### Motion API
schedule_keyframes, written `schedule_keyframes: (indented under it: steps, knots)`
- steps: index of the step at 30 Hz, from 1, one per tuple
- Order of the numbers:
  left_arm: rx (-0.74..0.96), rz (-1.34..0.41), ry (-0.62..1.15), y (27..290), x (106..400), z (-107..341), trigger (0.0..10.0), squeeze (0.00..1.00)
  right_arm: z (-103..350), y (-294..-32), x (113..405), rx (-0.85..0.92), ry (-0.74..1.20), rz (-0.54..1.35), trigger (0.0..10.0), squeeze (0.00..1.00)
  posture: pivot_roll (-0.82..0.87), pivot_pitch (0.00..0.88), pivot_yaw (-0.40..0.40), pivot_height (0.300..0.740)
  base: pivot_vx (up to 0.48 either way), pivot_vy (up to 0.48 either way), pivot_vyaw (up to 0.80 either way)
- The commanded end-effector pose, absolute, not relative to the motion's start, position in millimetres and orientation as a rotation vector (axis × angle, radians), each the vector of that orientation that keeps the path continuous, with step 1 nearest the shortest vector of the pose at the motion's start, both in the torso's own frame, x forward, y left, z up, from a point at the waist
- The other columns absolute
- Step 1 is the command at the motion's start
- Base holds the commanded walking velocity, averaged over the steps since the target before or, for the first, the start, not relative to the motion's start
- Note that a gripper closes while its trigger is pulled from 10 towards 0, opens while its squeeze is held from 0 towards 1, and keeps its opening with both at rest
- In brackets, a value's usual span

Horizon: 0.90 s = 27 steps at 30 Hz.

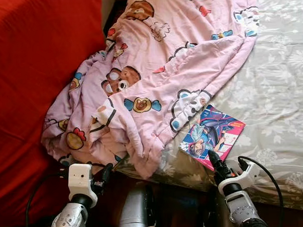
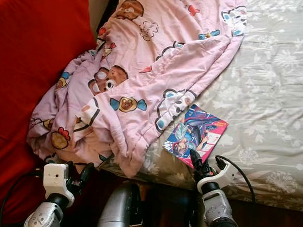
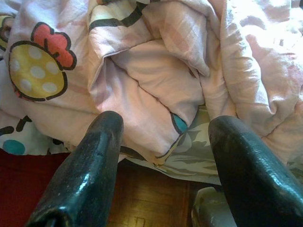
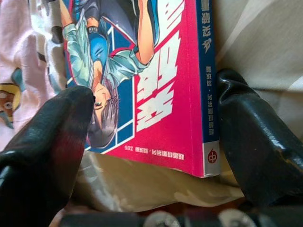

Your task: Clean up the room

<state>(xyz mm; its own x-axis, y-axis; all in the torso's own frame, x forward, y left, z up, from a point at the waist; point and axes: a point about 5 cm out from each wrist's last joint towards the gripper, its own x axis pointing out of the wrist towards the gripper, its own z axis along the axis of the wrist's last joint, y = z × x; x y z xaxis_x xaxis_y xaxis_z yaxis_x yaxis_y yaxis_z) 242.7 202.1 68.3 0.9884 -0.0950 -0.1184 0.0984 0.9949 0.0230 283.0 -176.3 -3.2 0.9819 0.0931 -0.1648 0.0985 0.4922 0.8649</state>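
Observation:
A comic book (image 1: 212,136) with a pink and blue cover lies on the grey floral bed sheet (image 1: 277,103), near the bed's front edge. My right gripper (image 1: 227,159) is at the book's near corner. In the right wrist view that gripper (image 4: 154,90) is open, one finger (image 4: 52,142) over the cover's edge and the other beside the spine. A rumpled pink cartoon blanket (image 1: 154,68) covers the bed's left part and hangs over the edge. My left gripper (image 3: 165,123) is open just short of the blanket's hanging fold (image 3: 156,90), with nothing in it.
A large red cover (image 1: 34,88) lies to the left of the blanket. Wooden floor (image 3: 151,208) shows below the bed's edge. The sheet to the right of the book is bare.

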Motion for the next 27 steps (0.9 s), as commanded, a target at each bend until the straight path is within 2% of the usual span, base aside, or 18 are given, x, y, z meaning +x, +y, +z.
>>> schedule_keyframes:
  steps: [1,10,11,12,27]
  knots:
    - [0.047,-0.09,0.164,208.4,235.4,60.5,10.0,0.0,-20.6,-158.1,266.8,1.118,0.305,0.018,10.0,0.0,0.25,0.346,0.198,0.626,0.0,0.0,0.0]
    - [0.053,-0.093,0.169,207.9,233.5,59.8,10.0,0.0,-23.0,-154.4,264.2,1.124,0.322,0.026,10.0,0.0,0.25,0.353,0.196,0.626,0.0,0.0,0.0]
    - [0.053,-0.092,0.17,208.0,233.5,59.6,10.0,0.0,-22.9,-154.5,264.3,1.12,0.32,0.025,3.5,0.0,0.25,0.353,0.195,0.626,0.0,0.0,0.0]
    - [0.053,-0.092,0.17,208.1,233.4,59.6,10.0,0.0,-22.7,-154.5,264.3,1.123,0.317,0.026,0.0,0.0,0.25,0.353,0.195,0.626,0.0,0.0,0.0]
    - [0.047,-0.093,0.162,203.5,242.6,58.0,10.0,0.0,-18.8,-159.8,268.7,1.108,0.302,0.03,0.0,0.0,0.23,0.324,0.177,0.626,0.0,0.0,0.0]
